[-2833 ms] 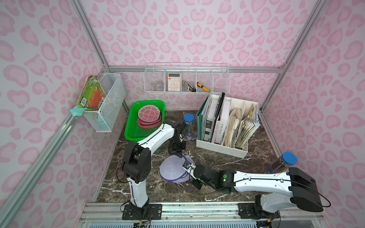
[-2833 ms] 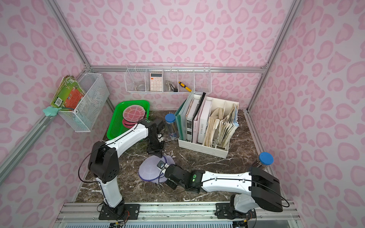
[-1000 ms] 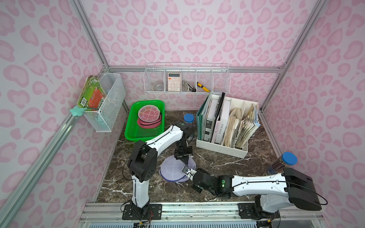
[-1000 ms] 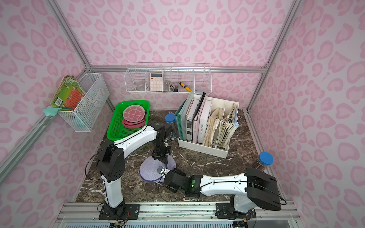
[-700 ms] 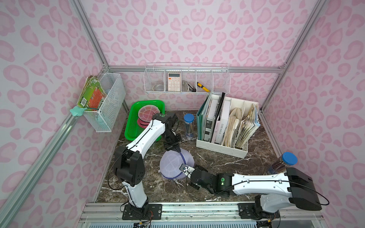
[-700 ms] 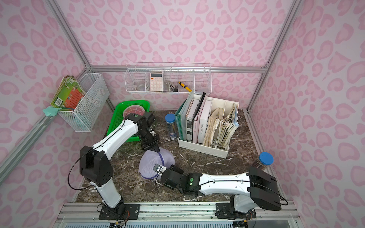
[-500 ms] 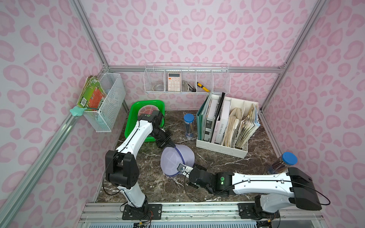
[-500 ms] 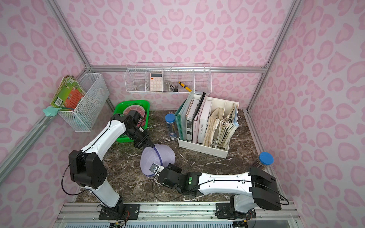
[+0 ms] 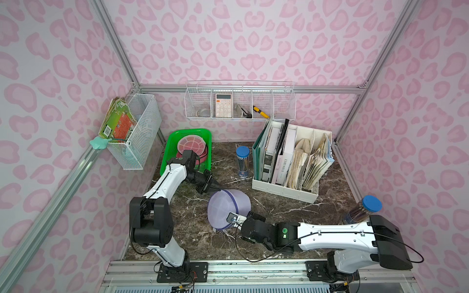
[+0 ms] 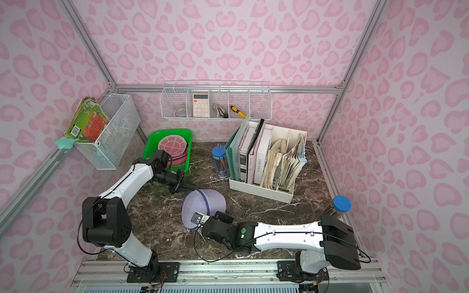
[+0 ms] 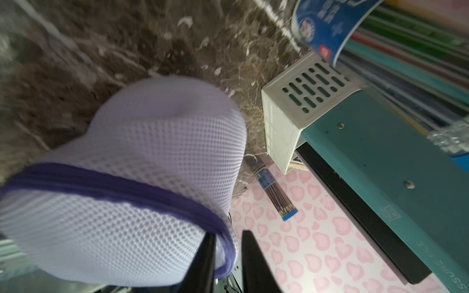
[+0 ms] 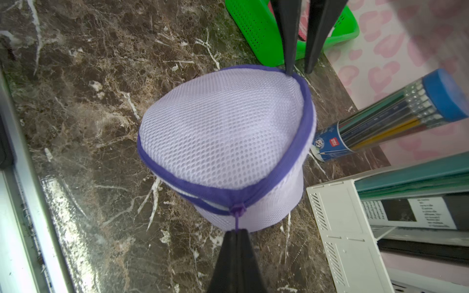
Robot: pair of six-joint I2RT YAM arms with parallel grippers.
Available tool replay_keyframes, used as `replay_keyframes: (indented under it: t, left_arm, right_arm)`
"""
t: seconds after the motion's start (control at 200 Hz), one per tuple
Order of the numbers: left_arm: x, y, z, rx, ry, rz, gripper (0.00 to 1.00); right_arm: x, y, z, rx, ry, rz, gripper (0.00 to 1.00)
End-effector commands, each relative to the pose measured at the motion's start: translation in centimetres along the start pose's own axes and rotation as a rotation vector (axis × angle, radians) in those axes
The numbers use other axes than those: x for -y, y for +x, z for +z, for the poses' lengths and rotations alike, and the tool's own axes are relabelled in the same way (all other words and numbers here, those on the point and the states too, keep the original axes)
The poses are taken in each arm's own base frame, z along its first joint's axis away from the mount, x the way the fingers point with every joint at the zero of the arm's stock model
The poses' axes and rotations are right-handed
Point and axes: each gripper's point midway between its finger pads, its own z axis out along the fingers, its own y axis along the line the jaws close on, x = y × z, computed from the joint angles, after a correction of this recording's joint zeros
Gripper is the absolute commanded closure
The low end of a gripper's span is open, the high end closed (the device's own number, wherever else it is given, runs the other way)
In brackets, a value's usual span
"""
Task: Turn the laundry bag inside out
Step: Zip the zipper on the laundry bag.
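**Laundry bag (image 9: 228, 206) on the counter (image 9: 187, 223), pinched at its zipper pull (image 12: 237, 211)**

Bag position: it stood on the dark marble counter toward the front middle. It lay between the green basket (image 9: 189, 132) and the white file organizer (image 9: 284, 189), touching neither. Both top views showed it as a pale lilac mesh drum with a domed top (image 10: 203, 203). A purple band ran round the upper edge. A clear pencil tube (image 12: 393, 119) with a blue cap stood just beside it on the far side.

Right gripper (image 12: 236, 234): the arm reached in from the right. The right wrist view showed its two black fingers pressed together with no gap. The purple zipper pull ran straight into their tips, so the pull was held. Beside the pull, a thin pale slit showed between two purple bands.

Left gripper (image 9: 219, 189): the arm came across from the basket side to the far edge of the bag's top. Its fingers stood a little apart, not clamped. In the left wrist view (image 11: 228, 234) the purple band passed between them, with pink wall visible through the rest of the gap. From the right wrist view (image 12: 299, 71) one fingertip touched the band. The other sat just outside it, over the counter. I could not tell whether the inner finger was under the mesh or only against it.

The mesh was smooth and taut over the dome, and the seams faced outward.
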Motion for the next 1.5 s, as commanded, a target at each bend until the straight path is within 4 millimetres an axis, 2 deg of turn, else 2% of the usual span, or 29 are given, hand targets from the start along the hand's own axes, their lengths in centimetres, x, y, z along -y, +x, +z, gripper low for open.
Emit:
replay_keyframes:
  t: [0.0, 0.115, 0.34, 0.415, 0.55, 0.59, 0.615, 0.71, 0.94, 1.025, 1.07, 1.12, 1.21, 1.355, 1.495]
  left_arm:
    - [-1.1, 0.3, -0.3, 0.048, -0.084, 0.117, 0.62]
    - [-2.2, 2.1, -0.2, 0.048, -0.163, 0.212, 0.55]
    - [-1.1, 7.2, 1.8, -0.081, -0.187, 0.469, 0.52]
    - [-1.1, 8.3, 2.6, -0.12, -0.239, 0.554, 0.5]
    - [-1.4, 9.2, 3.8, -0.158, -0.341, 0.626, 0.49]
    - [-2.0, 9.4, 4.2, -0.173, -0.383, 0.632, 0.49]
    - [-1.3, 9.5, 4.1, -0.157, -0.392, 0.66, 0.49]
    - [-2.2, 9.5, 4.4, -0.152, -0.496, 0.69, 0.48]
    - [-3.5, 10.9, 5.9, -0.195, -0.654, 0.802, 0.47]
    - [-4.1, 10.7, 6.4, -0.19, -0.723, 0.828, 0.47]
    - [-4.3, 10.5, 6.6, -0.189, -0.741, 0.826, 0.52]
    - [-4.3, 10.3, 6.6, -0.181, -0.754, 0.82, 0.64]
    - [-4.1, 9.7, 6.4, -0.151, -0.771, 0.811, 1.0]
    - [-3.1, 8.6, 5.4, -0.091, -0.755, 0.761, 1.0]
    - [-1.8, 6.9, 3.8, -0.056, -0.65, 0.648, 1.0]
  right_arm:
    - [0.5, -0.1, 0.2, 0.007, -0.003, 0.0, 1.0]
    - [0.8, -0.2, 0.4, 0.011, 0.0, -0.019, 1.0]
    - [0.6, 0.0, 0.4, 0.017, -0.019, -0.029, 1.0]
    - [0.5, -0.1, 0.4, 0.019, -0.027, -0.027, 1.0]
    - [0.4, -0.2, 0.4, 0.022, -0.033, -0.023, 1.0]
    - [0.3, -0.2, 0.4, 0.02, -0.036, -0.022, 1.0]
    - [0.3, -0.2, 0.4, 0.019, -0.038, -0.023, 1.0]
    - [0.3, -0.1, 0.5, 0.016, -0.038, -0.021, 1.0]
    - [0.1, -0.1, 0.5, 0.018, -0.044, -0.024, 1.0]
    - [0.1, -0.1, 0.5, 0.018, -0.044, -0.024, 1.0]
    - [0.1, -0.2, 0.4, 0.018, -0.044, -0.022, 1.0]
    - [0.0, 0.0, 0.4, 0.013, -0.046, -0.022, 1.0]
    - [-0.1, 0.2, 0.4, 0.008, -0.047, -0.021, 1.0]
    - [-0.5, 0.3, 0.2, 0.002, -0.048, -0.024, 1.0]
    - [-1.0, 0.5, 0.0, -0.003, -0.051, -0.032, 1.0]
